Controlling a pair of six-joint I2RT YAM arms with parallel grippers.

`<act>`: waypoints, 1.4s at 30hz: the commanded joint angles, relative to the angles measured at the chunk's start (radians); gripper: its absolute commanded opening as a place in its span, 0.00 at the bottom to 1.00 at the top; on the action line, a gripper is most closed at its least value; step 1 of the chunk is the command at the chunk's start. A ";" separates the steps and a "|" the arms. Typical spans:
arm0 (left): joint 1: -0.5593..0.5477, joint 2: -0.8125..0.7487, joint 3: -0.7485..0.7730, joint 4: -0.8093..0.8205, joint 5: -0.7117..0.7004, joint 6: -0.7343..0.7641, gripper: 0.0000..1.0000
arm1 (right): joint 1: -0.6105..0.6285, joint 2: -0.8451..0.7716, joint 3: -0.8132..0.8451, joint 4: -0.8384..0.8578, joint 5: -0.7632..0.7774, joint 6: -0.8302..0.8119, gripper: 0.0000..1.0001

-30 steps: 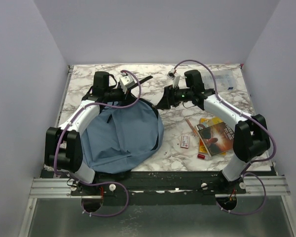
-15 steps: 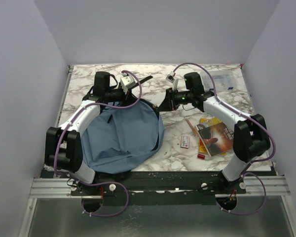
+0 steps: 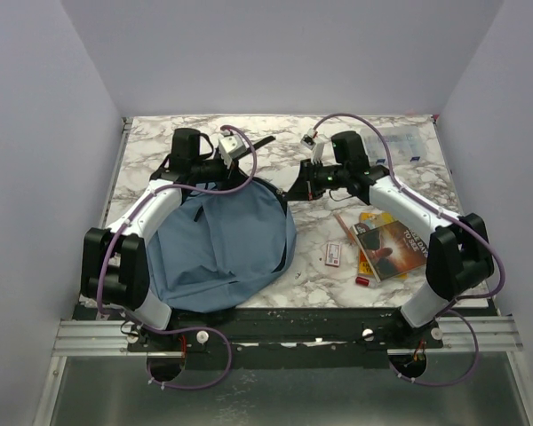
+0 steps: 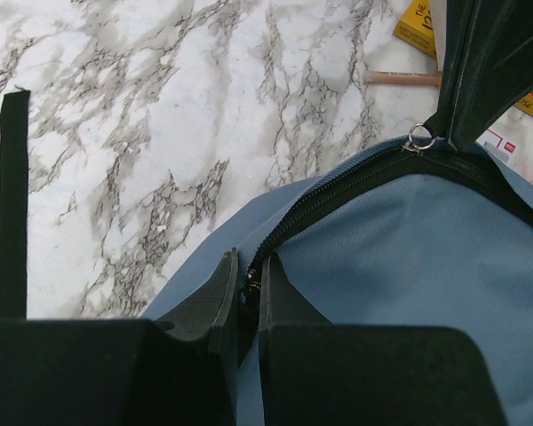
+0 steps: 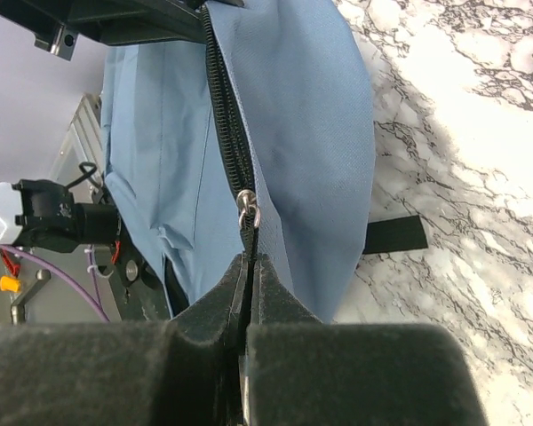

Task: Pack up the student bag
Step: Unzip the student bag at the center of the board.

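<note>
The student bag lies flat on the left half of the marble table, slate-blue, with its dark zipper running along the far edge. My left gripper is shut on the bag's zipper seam toward the right of that edge. A little further right along the zipper, my right gripper is shut on the black zipper pull tab, just below its metal ring. The same ring shows in the left wrist view under the right fingers.
To the right of the bag lie a brown book, a yellow booklet, a pencil, a small white card box and a small red item. A clear plastic box stands at the back right. A black strap trails behind the bag.
My right gripper has closed from open onto the zipper pull tab and drawn slightly away from the bag's corner. The left gripper has kept its grip without moving.
</note>
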 commanded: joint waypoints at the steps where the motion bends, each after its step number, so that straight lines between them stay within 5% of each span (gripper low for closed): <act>1: 0.002 0.006 0.056 -0.001 -0.027 -0.051 0.05 | 0.010 -0.034 -0.011 -0.062 0.075 0.017 0.01; 6: -0.001 0.007 0.153 -0.051 -0.121 -0.328 0.35 | 0.018 -0.057 -0.016 -0.036 0.071 0.038 0.01; 10: -0.001 -0.027 0.213 -0.138 -0.167 -0.557 0.47 | 0.024 -0.090 -0.044 0.025 0.058 0.055 0.01; 16: -0.005 -0.089 0.127 -0.231 -0.186 -1.141 0.49 | 0.026 -0.122 -0.096 0.115 0.025 0.071 0.01; 22: -0.122 -0.062 -0.047 -0.202 -0.224 -1.701 0.47 | 0.029 -0.146 -0.135 0.179 -0.008 0.086 0.01; 33: -0.249 -0.025 -0.048 -0.228 -0.397 -2.035 0.53 | 0.034 -0.173 -0.148 0.184 -0.028 0.078 0.01; 42: -0.251 0.010 -0.019 -0.236 -0.469 -2.049 0.49 | 0.046 -0.182 -0.160 0.199 -0.040 0.082 0.01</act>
